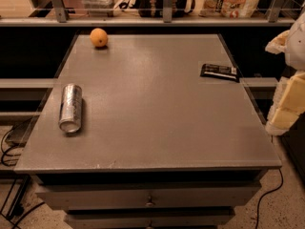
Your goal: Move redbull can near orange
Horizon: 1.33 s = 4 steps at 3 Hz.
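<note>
The redbull can (70,108) lies on its side near the left edge of the grey table (157,104), its shiny rim facing the front. The orange (98,37) sits at the far left corner of the table, well beyond the can. My gripper (287,104) is at the right edge of the view, pale and partly cut off, beside the table's right side and far from both the can and the orange. It holds nothing that I can see.
A flat black wrapped bar (219,71) lies near the table's right edge. Drawers (150,199) are under the tabletop. A shelf rail (167,20) with bags stands behind. Cables (9,147) lie on the floor at the left.
</note>
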### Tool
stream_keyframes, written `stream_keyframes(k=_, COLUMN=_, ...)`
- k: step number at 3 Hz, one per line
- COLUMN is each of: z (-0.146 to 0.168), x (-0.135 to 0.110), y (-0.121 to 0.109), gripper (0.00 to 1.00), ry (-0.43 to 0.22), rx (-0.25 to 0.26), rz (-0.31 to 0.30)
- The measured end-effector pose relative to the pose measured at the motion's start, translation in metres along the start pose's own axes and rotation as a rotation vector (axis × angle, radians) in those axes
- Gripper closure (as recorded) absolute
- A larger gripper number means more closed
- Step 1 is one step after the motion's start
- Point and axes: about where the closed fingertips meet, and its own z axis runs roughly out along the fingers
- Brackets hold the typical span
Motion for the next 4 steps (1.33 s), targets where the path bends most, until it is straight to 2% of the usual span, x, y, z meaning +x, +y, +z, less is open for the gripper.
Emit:
stream_keyframes(k=1, z=0.0, x=0.0, y=0.0, gripper=0.0, ry=0.0, rx=0.0, rz=0.0)
stream_keyframes(k=2, z=0.001, x=-0.005, y=0.002, gripper=0.0, ry=-0.05, rx=0.002, rz=-0.003)
stream_keyframes(k=3, z=0.005, x=-0.02, y=0.006, gripper=0.0, ry=-0.17, rx=0.005, rz=-0.015)
stream_keyframes(k=4, z=0.018, x=-0.049, y=0.013, gripper=0.0, ry=-0.331, rx=0.008, rz=-0.011)
